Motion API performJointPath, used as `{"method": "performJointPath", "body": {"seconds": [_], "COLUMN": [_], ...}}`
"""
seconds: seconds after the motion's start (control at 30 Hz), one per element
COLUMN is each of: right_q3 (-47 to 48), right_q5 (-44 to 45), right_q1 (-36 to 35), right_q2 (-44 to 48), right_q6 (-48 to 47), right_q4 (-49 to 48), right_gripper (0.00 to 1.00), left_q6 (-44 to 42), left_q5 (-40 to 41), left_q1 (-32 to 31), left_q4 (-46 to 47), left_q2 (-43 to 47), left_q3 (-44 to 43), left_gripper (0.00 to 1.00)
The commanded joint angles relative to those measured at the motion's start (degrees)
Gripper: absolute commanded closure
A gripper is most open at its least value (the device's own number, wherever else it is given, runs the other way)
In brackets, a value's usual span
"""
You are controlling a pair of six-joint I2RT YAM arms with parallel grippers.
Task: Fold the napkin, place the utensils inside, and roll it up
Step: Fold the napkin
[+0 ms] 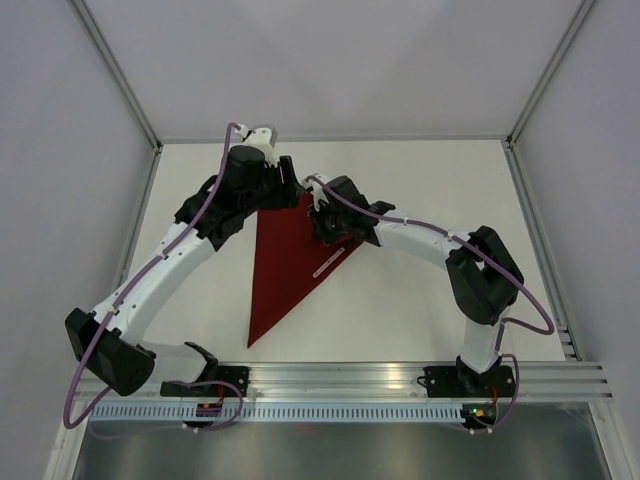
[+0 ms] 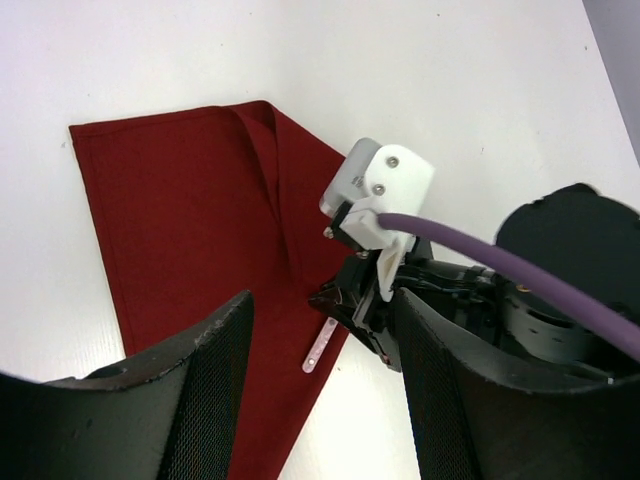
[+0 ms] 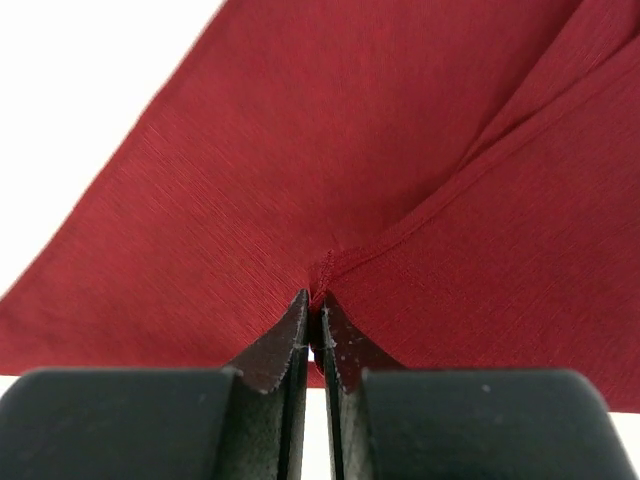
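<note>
The dark red napkin (image 1: 285,270) lies on the white table folded into a long triangle, its point toward the arms. My right gripper (image 1: 325,225) is at the napkin's upper right edge, and the right wrist view shows the gripper (image 3: 313,305) shut on a puckered hem of the napkin (image 3: 300,150). My left gripper (image 1: 283,188) hovers over the top corner. In the left wrist view its jaws (image 2: 320,300) stand wide open and hold nothing, with the napkin (image 2: 180,210) below. A loose flap of cloth runs down from the top corner. A utensil's pale handle is in view.
The utensil's pale handle (image 1: 328,262) lies on the napkin near its right edge, just below the right gripper. White walls and metal posts enclose the table (image 1: 420,300). An aluminium rail (image 1: 400,380) with both arm bases runs along the near edge.
</note>
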State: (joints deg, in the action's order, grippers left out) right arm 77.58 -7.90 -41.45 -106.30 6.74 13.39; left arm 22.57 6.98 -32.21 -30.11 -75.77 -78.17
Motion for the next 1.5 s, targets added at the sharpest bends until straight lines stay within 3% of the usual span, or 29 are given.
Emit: {"method": "performJointPath", "body": {"seconds": [0.0, 0.3, 0.5, 0.53, 0.63, 0.73, 0.97, 1.17, 1.3, 1.47], "right_q3": [-0.9, -2.6, -3.5, -3.4, -3.5, -3.1, -3.7, -5.7, -5.3, -4.6], "right_q5": [2.5, 2.1, 0.5, 0.4, -0.7, -2.7, -1.1, 1.7, 4.0, 4.6], "right_q1": [-0.6, -1.4, -2.5, -2.6, -3.2, -3.5, -3.8, -3.7, -3.8, -3.7], "right_q2": [-2.1, -2.1, -0.8, -0.6, 0.0, 1.1, 4.3, 4.6, 3.0, 0.2], "right_q6": [-1.3, -2.5, -3.1, -3.2, -3.7, -4.0, -5.8, -5.2, -4.8, -5.3], "right_q4": [1.0, 1.9, 2.1, 2.3, 2.7, 3.3, 4.6, 3.1, 3.0, 3.7], "right_gripper": [0.87, 0.85, 0.64, 0.56, 0.47, 0.45, 0.46, 0.55, 0.68, 0.73], "left_q6": [1.5, 1.9, 2.1, 2.1, 2.3, 2.3, 2.4, 2.7, 2.6, 2.4], "left_q5": [-0.7, -1.0, -1.5, -1.5, -1.7, -1.8, -1.8, -2.1, -2.1, -2.1], "left_q1": [0.2, 0.3, 0.2, 0.2, 0.2, 0.2, 0.2, 0.2, 0.2, 0.2], "left_q4": [0.1, 0.6, 0.9, 0.8, 0.9, 0.8, 0.8, 0.9, 0.8, 0.8], "left_q2": [1.8, 1.9, 1.9, 1.9, 2.0, 2.1, 2.7, 2.6, 2.8, 2.9], "left_q3": [0.7, 2.2, 2.7, 2.8, 2.9, 3.0, 2.9, 2.8, 2.9, 3.2], "left_gripper": [0.36, 0.36, 0.36, 0.36, 0.35, 0.35, 0.35, 0.34, 0.35, 0.34]}}
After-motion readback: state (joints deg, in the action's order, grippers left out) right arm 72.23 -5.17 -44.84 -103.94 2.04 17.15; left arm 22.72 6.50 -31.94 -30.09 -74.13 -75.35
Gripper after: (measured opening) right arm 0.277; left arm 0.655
